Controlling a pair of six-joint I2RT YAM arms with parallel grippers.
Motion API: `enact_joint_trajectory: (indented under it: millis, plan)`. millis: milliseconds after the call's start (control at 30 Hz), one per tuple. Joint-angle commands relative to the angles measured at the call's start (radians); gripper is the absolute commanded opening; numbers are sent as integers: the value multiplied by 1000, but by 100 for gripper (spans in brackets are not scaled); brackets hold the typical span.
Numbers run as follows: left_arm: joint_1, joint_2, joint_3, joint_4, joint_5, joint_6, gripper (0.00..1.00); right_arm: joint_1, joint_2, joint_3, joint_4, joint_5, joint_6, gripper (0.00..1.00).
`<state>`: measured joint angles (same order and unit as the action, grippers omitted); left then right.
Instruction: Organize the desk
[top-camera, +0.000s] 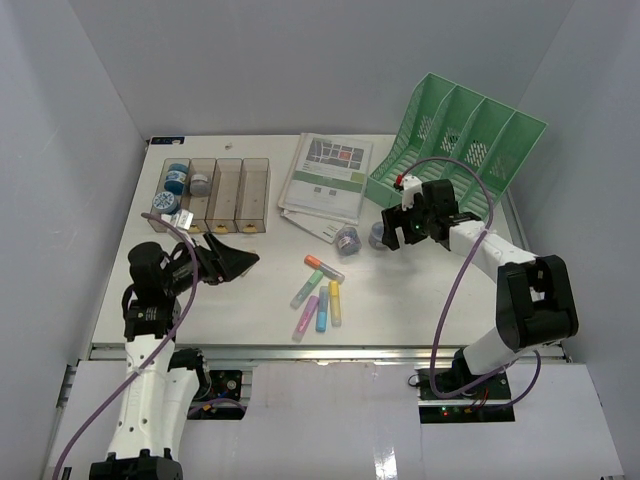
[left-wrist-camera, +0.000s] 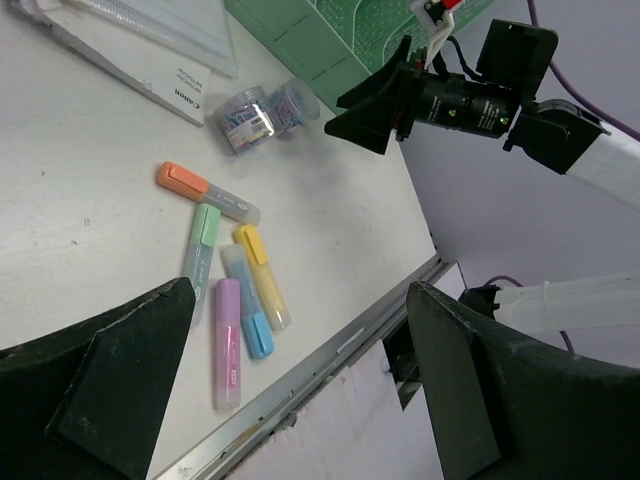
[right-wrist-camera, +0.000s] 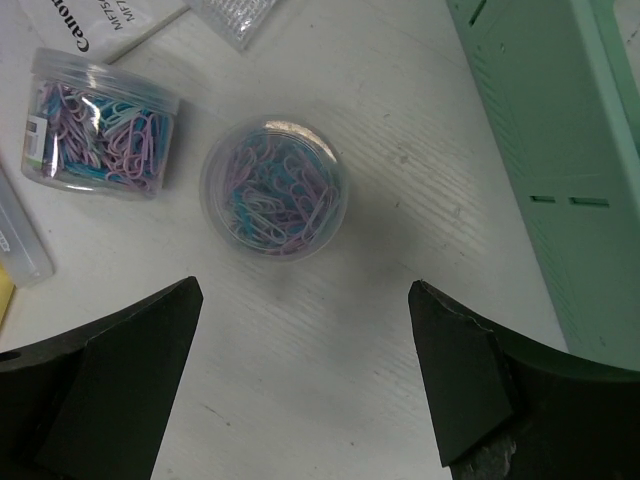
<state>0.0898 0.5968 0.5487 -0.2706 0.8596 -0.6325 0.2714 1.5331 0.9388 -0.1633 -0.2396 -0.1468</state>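
Desk (top-camera: 420, 300): white top filling the middle of the overhead frame, metal rail along its lower edge.
File rack (top-camera: 455, 140): green, upper right.
Papers (top-camera: 328, 178): upper centre.
Tray (top-camera: 225, 192): clear, upper left.
Left gripper (top-camera: 232, 258): left of centre, jaws spread wide, holding nothing.
Right gripper (top-camera: 390, 232): right of centre, jaws wide apart, empty, over the upright jar (right-wrist-camera: 274, 188).
Highlighters (top-camera: 320, 292): five, loose, lower centre.
Tipped jar (right-wrist-camera: 100, 123): on its side, left of the upright jar.
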Motion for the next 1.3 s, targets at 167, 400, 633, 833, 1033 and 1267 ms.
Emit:
enact_joint_trajectory:
  millis: [167,400,633,833,1033,1267]
  plan:
    - [4,-40,-126,61,60,-147,98,21,118,116,-6,-107,-28,90]
    - [4,-47,-173,85,66,-182,98,29,212,177,1,-109,-119,90]
    - [2,-2,-185,129,74,-264,98,33,251,220,27,-59,-206,99]
    - [-54,81,-165,190,13,-315,98,32,195,165,35,-115,-259,82]
    - [-314,235,-129,318,-164,-372,98,34,178,143,-14,-183,-287,61]
    - [-535,435,-33,413,-297,-404,98,33,63,103,-61,-230,-327,34]
